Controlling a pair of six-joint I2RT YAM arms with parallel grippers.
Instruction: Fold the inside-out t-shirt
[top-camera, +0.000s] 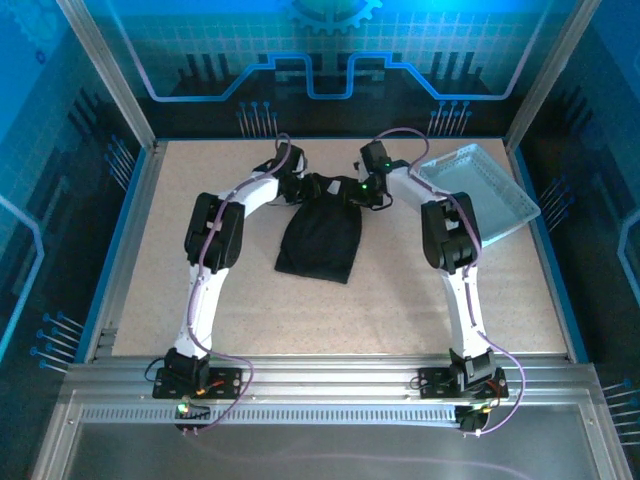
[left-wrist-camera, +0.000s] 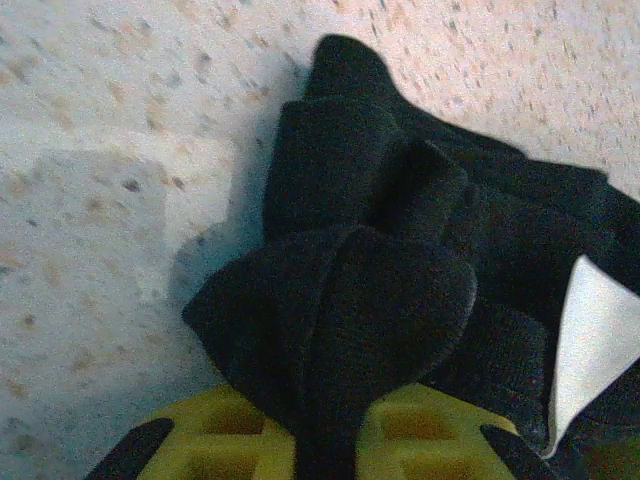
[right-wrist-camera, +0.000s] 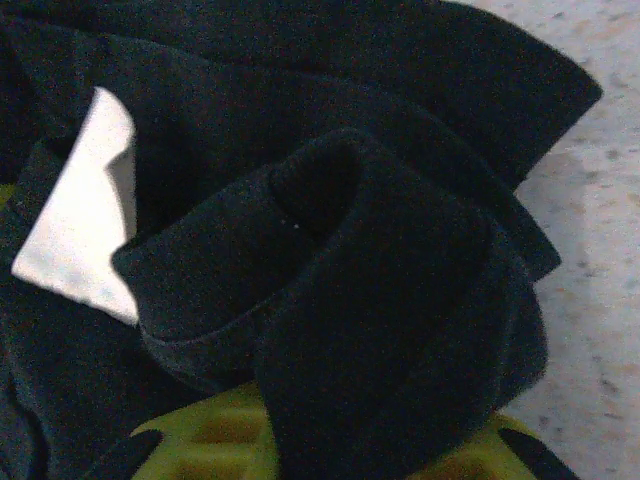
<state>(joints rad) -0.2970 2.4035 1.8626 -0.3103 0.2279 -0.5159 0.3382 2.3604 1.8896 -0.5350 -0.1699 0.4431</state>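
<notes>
As viewed from overhead: inside-out t-shirt (top-camera: 320, 240) laid out on the bench (top-camera: 400, 310), upper centre of frame. Left hand (top-camera: 298, 188) at its upper-left corner, right hand (top-camera: 362, 192) at upper-right, each closed on a fold of black fabric. White label (left-wrist-camera: 600, 340) at right edge of left wrist frame.

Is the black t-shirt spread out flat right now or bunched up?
Mostly spread out flat. The black t-shirt lies as a smooth panel, its far edge pinched by the left gripper and right gripper.
</notes>
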